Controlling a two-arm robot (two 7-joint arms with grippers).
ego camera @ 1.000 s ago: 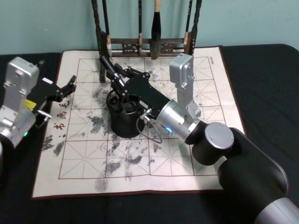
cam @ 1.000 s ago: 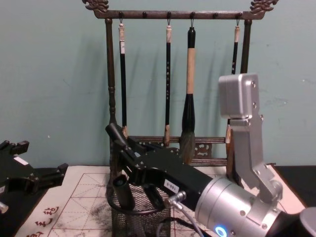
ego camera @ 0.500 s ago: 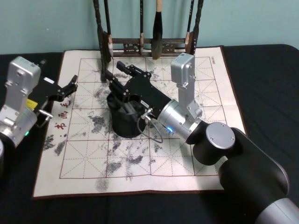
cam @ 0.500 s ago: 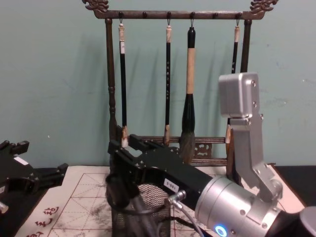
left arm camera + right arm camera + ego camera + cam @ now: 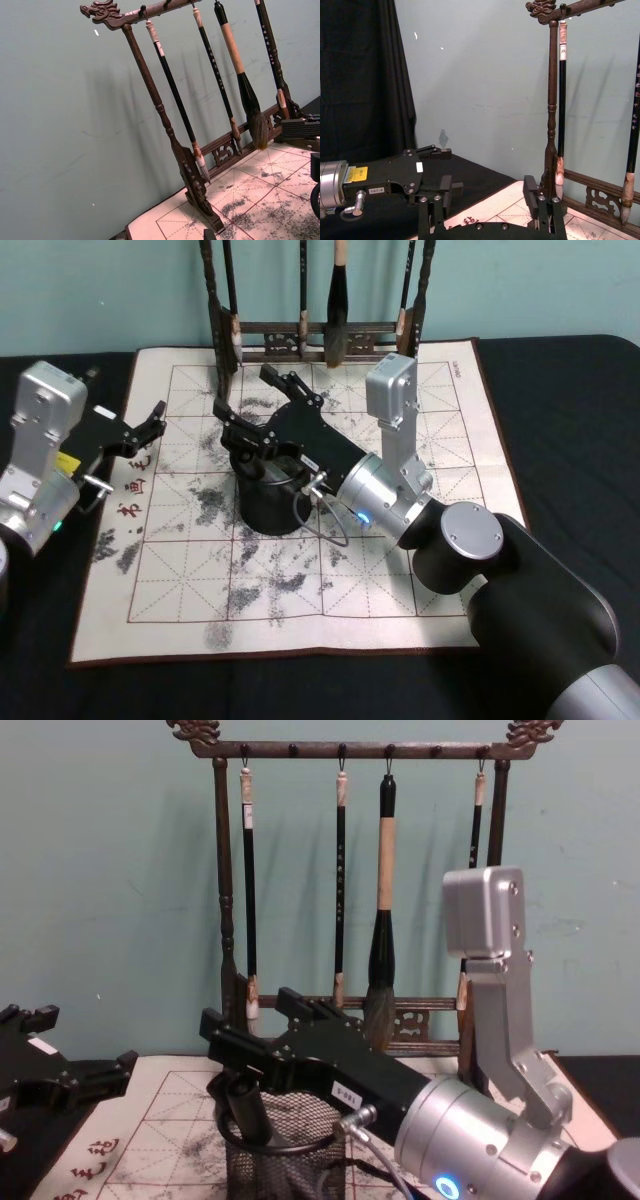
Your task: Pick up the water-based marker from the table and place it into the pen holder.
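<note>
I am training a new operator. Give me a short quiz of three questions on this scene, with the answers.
1. True or false: the marker is inside the pen holder.
2. The right hand is: A) shut on the marker; B) open above the pen holder; C) lying flat on the mat.
3. How many brushes hang on the wooden rack?

Key: 1 true; 2 B; 3 four.
</note>
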